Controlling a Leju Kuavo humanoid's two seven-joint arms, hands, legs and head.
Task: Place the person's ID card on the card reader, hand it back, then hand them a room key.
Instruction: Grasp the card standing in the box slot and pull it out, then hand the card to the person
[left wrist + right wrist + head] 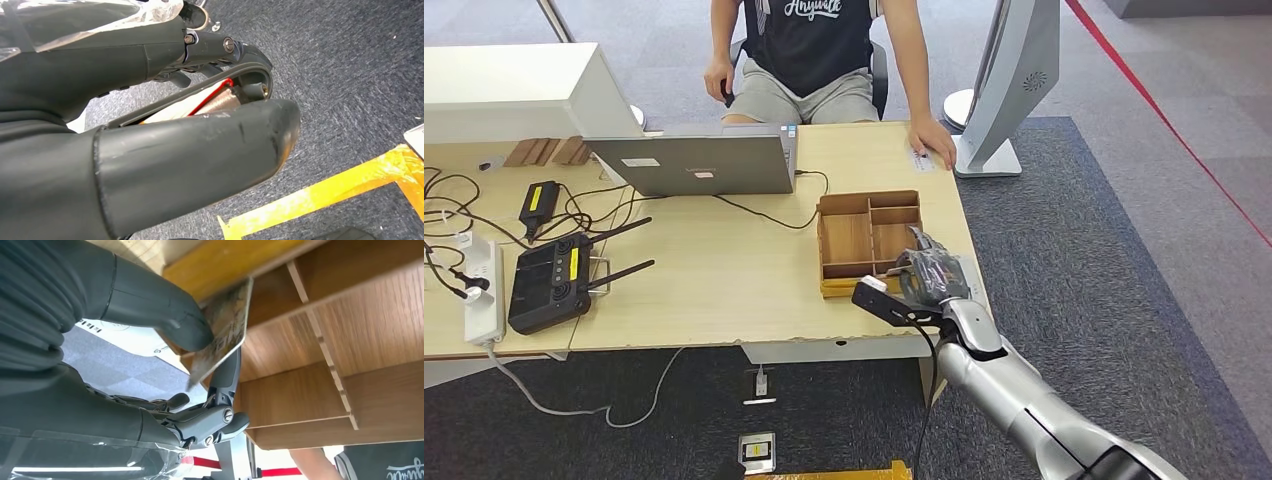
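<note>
My right hand [934,275] hovers over the near right corner of the wooden divided tray [867,197] at the table's right end. In the right wrist view its thumb [155,305] and a finger pinch a pale patterned card [227,330] just above the tray's compartments [350,315]. Across the table sits a person [814,50] with one hand [934,140] flat on the tabletop beside a small white flat item [921,157]. My left hand [190,150] hangs over the carpet, one dark finger curved toward the thumb; whether it holds anything is unclear.
A grey laptop [694,165] stands mid-table with a cable running toward the tray. A black controller [549,285], a charger and a power strip [482,290] lie at the left. A monitor stand [1014,80] rises at the far right corner. Yellow tape [320,192] marks the floor.
</note>
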